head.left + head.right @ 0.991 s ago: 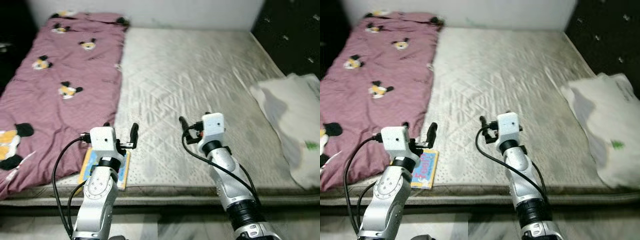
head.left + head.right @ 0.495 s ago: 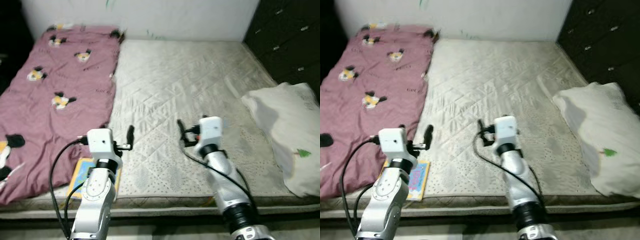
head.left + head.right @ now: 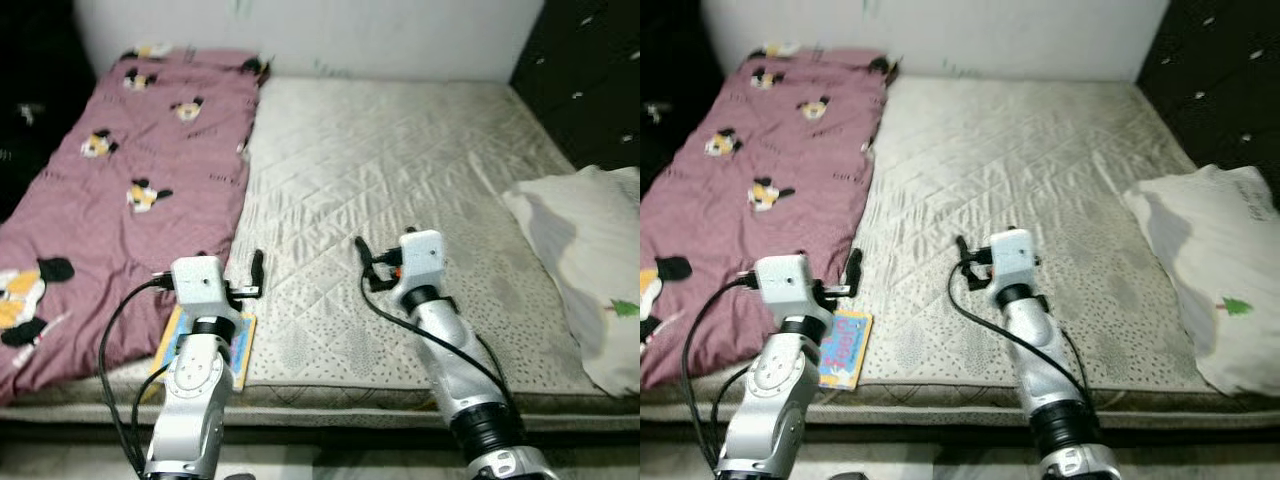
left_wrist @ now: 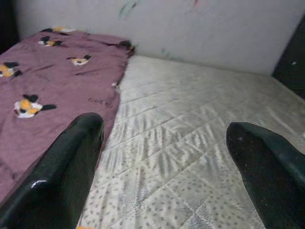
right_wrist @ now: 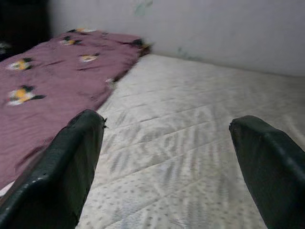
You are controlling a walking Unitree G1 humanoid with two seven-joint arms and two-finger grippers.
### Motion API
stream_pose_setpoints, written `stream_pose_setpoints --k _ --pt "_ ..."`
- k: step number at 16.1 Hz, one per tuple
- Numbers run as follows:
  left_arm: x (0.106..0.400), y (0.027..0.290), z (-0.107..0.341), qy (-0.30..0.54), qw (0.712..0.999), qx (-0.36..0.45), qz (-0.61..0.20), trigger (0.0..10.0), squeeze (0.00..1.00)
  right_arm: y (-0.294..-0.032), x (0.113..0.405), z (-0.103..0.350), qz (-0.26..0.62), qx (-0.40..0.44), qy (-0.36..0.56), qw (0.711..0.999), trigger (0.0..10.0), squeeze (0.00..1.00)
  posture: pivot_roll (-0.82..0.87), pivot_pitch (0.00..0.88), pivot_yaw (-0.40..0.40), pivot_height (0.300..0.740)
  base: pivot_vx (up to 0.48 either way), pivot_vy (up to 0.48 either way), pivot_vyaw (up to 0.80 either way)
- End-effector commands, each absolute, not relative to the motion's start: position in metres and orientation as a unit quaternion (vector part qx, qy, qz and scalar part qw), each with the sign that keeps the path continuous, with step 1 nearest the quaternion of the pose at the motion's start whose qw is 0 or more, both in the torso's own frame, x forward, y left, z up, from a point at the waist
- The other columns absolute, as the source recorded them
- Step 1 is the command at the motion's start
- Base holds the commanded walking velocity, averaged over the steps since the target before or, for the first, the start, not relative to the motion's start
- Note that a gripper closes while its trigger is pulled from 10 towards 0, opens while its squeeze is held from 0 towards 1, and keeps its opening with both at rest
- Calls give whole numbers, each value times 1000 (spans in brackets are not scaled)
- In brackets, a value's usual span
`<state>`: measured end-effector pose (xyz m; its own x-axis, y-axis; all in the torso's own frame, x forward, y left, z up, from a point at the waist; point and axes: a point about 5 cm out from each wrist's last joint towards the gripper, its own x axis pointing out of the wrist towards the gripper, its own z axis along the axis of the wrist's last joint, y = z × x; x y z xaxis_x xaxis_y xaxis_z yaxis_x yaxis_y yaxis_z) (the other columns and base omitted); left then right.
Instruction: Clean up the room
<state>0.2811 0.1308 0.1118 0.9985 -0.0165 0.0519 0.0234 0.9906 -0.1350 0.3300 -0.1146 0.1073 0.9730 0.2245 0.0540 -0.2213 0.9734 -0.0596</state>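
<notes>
Legible text: almost none.

- Book (image 3: pixel 846 349), lying flat at near edge of mattress (image 3: pixel 400 180), just right of the maroon blanket (image 3: pixel 120 190): colourful cover with large pink lettering on blue and yellow. Letters too small and blurred to read; possibly a short title word, not certain.
- Pillow (image 3: pixel 1215 290), right side of bed: small green tree-shaped mark printed near its near end. No words readable beside it.
- Blanket: repeated cartoon mouse-head print, some small dark lettering near its right edge.
- Wall (image 3: pixel 400 30) at far end: faint green scribbles, not readable as writing.
</notes>
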Motion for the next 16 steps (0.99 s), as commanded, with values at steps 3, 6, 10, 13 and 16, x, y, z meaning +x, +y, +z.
stream_pose_setpoints --k 3,6,10,13,16 --pt "280 129 108 -17 997 -77 3 10000 0 -109 327 105 119 -23 -28 992 10000 0 51 104 -29 740 0 480 0" --pt "280 130 109 -18 997 -74 6 10000 0 -110 328 106 122 -26 -29 992 10000 0 51 100 -31 740 0 480 0" --pt "280 134 109 -19 997 -72 13 10000 0 -111 330 107 124 -34 -30 991 10000 0 54 100 -32 740 0 480 0" --pt "280 133 109 -17 997 -76 5 10000 0 -108 330 106 130 -34 -28 991 10000 0 54 100 -32 740 0 480 0" --pt "280 134 111 -27 997 -73 4 10000 0 -106 330 106 134 -36 -30 990 10000 0 56 99 -31 740 0 450 0"
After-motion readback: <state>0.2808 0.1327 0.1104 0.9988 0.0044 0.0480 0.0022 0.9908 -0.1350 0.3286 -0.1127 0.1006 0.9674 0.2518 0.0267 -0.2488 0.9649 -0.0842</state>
